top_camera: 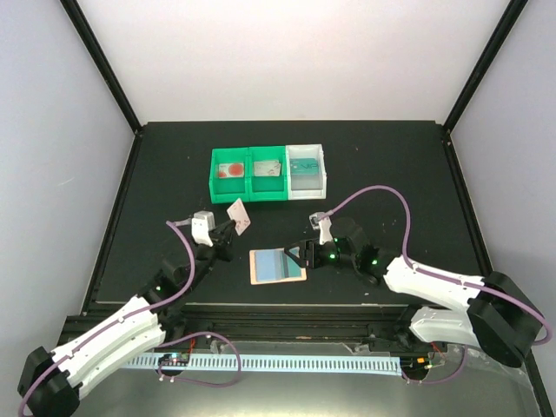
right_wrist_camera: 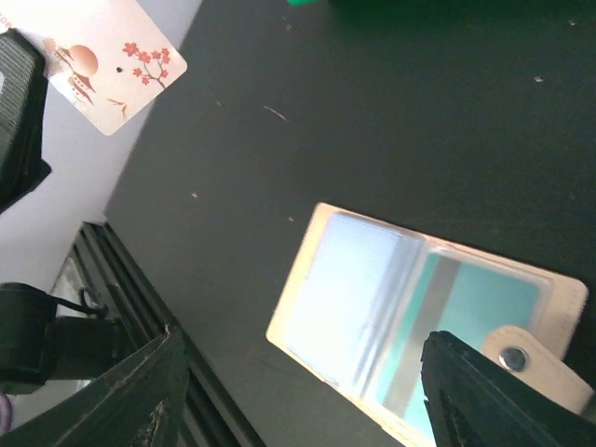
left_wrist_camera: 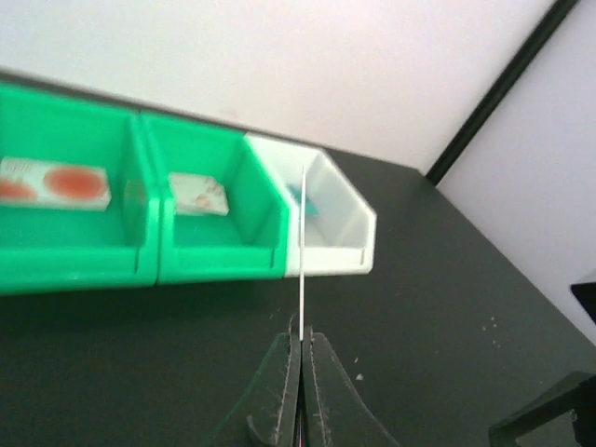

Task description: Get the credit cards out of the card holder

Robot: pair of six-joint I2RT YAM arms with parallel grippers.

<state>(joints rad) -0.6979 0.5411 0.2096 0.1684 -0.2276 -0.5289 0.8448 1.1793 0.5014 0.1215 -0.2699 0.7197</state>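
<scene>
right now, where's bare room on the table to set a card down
Bare table left of the green bins and right of the white bin. Crowded front middle: open card holder, right fingers at its edge, left fingers pinching a credit card.

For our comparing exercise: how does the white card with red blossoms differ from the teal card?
The white card is out, held on edge in the shut left gripper; the teal card lies flat inside the card holder. The white card bears red blossoms; the teal card shows a grey stripe. Both are rectangular cards.
</scene>
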